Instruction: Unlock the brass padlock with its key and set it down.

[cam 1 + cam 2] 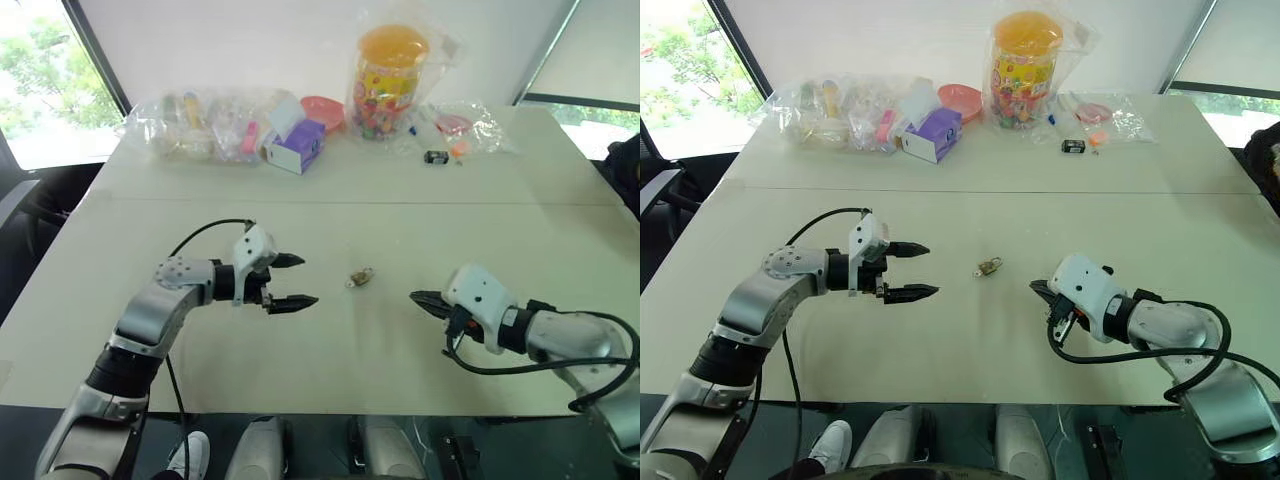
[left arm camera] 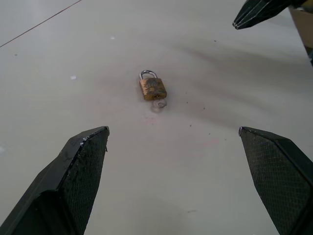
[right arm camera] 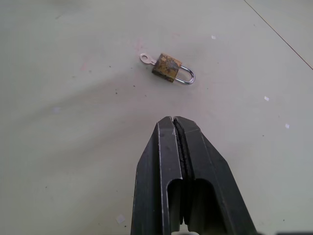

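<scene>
Brass padlock (image 2: 152, 88) lies flat on the bare middle of the tabletop (image 1: 330, 360), well away from every edge, its silvery shackle (image 3: 187, 75) seemingly seated and the key (image 3: 145, 58) sticking out of the body's other end. Nothing touches it. Left gripper (image 1: 289, 281) hangs near it on one side with fingers spread wide; right gripper (image 1: 1043, 291) points at it from the other side, fingers pressed together. By my reading the task is at its approach: no grasp made yet. Next, one claw must pinch the tiny body steady while the other parts, closes on the key head, and turns. Bagged clutter (image 1: 210, 125) lines the far edge.
</scene>
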### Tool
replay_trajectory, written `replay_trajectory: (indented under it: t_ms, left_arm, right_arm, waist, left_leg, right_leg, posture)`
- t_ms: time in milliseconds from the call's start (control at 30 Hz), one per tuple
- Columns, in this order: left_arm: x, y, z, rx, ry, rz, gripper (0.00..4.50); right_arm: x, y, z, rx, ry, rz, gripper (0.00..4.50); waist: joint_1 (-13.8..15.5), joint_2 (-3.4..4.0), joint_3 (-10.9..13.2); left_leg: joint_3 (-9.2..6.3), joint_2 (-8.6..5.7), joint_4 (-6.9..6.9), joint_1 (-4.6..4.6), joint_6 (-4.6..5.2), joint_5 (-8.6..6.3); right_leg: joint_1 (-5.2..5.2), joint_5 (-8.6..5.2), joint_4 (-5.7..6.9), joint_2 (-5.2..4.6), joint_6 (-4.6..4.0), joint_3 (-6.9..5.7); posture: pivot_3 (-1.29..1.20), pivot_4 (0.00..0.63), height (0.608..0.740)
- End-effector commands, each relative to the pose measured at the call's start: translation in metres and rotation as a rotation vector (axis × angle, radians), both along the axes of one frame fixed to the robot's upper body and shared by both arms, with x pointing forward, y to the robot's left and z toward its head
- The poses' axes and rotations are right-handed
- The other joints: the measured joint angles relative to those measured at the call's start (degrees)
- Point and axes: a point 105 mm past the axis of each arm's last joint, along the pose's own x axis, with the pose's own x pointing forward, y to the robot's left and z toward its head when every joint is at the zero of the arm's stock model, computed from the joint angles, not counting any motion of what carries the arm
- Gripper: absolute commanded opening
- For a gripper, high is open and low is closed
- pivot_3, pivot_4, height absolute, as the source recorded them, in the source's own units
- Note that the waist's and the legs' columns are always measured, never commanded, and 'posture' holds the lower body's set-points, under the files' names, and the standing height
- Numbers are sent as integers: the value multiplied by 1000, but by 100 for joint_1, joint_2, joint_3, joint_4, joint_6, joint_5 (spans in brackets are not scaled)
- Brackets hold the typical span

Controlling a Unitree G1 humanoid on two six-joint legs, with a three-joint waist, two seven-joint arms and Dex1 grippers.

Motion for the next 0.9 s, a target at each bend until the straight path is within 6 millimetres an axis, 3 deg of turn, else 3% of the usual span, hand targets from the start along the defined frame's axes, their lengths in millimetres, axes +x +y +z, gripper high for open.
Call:
replay_trajectory:
  t_ms: [33, 900]
  left_arm:
    - [-2, -3, 8, -21, -42, -37, 4423]
    - [1, -8, 13, -57, -39, -23, 4423]
  right_arm:
    - [0, 4, 13, -2, -46, 26, 0]
    - [23, -4, 12, -112, -17, 172, 0]
  waist:
    - [0, 0, 0]
    - [1, -2, 1]
  left_leg:
    - [0, 0, 0, 0, 0, 0]
    - [0, 1, 3, -1, 0, 0]
  right_leg:
    - [0, 0, 0, 0, 0, 0]
    - [0, 1, 0, -8, 1, 1]
  posture:
    - [0, 150, 735]
    - [0, 150, 735]
